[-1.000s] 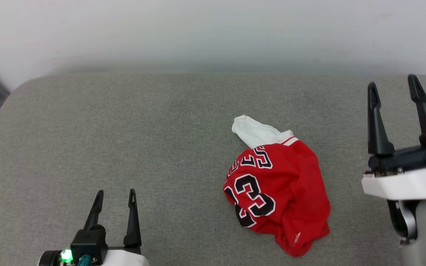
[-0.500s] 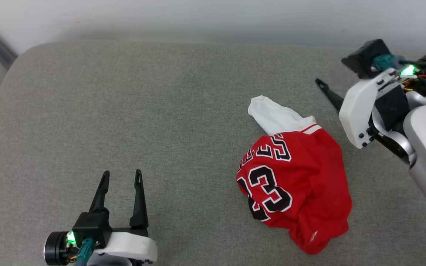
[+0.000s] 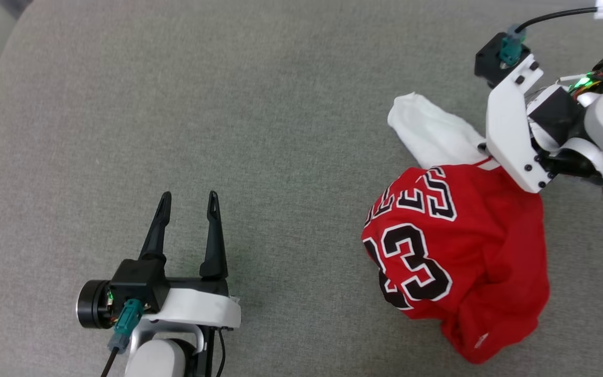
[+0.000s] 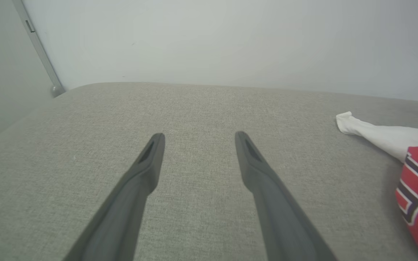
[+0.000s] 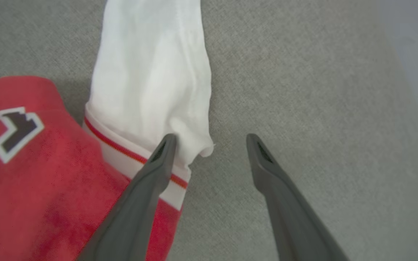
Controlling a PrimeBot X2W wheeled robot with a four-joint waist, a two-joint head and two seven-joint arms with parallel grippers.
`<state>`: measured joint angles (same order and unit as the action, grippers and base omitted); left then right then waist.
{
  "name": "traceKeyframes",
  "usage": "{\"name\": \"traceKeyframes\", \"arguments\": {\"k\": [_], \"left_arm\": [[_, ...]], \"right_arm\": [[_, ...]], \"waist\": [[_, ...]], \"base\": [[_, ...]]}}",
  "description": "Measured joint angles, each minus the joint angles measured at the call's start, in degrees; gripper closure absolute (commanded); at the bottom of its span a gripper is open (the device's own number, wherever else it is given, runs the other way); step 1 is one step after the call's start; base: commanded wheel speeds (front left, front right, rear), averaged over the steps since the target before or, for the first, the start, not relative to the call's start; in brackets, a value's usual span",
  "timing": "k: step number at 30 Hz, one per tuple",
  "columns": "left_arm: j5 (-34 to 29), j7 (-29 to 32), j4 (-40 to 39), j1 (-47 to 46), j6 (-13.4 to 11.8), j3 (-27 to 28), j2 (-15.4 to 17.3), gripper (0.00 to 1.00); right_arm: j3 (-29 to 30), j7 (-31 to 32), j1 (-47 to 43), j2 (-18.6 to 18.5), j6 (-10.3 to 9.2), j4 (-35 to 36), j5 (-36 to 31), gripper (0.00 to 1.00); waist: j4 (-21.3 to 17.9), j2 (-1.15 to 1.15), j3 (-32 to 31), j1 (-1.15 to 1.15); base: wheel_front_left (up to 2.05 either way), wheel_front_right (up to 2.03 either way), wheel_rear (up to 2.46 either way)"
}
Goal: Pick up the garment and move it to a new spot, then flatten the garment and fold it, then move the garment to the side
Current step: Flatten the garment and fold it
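Shirt [image 3: 469, 251] crumpled on cushion [image 3: 228, 104]. Right gripper [image 5: 210, 141], jaws open, over the sleeve [image 5: 151, 72] edge. Left gripper [image 3: 189, 196], jaws open, well apart.

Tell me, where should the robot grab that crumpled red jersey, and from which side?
Probably the white sleeve of the garment, near its striped trim, coming from above on the robot's right. The sleeve sticks out free of the bunched red heap, and the open right end effector hangs there, one finger at its edge.
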<state>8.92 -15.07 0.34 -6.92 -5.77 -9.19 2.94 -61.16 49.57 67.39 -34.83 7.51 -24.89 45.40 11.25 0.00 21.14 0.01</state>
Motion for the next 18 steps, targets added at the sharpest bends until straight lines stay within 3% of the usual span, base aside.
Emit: {"name": "traceKeyframes", "arguments": {"k": [5,10,11,12,18], "left_arm": [[0.5,0.0,0.0,-1.3,-0.3,-0.6,0.0,0.00],[0.8,0.0,0.4,-1.7,-0.4,-0.5,0.0,0.00],[0.9,0.0,0.4,-1.7,-0.5,-0.5,0.0,0.00],[0.9,0.0,0.6,-1.8,-0.5,-0.5,0.0,0.00],[0.3,0.0,1.3,-1.7,-0.1,0.3,0.0,0.00]], "right_arm": [[-7.0,1.3,0.6,1.4,-0.02,-2.3,2.2,0.00],[-9.6,0.0,1.5,1.1,-0.02,-2.5,3.1,0.00],[-9.9,-1.1,1.5,1.1,-0.02,-2.6,3.4,0.65],[-10.1,-2.0,1.4,0.9,-0.01,-2.9,3.8,1.00],[-11.5,-10.6,1.7,0.9,0.03,-4.4,4.5,1.00]], "waist": [[1.3,0.00,3.0,0.00],[1.6,0.00,3.8,-0.01],[1.5,0.00,3.6,-0.01],[1.5,0.00,3.5,-0.01],[0.7,0.00,1.8,0.00]], "base": [[0.00,0.00,0.00],[0.00,0.00,0.00],[0.00,0.00,0.00],[0.00,0.00,0.00],[0.00,0.00,0.00]]}}
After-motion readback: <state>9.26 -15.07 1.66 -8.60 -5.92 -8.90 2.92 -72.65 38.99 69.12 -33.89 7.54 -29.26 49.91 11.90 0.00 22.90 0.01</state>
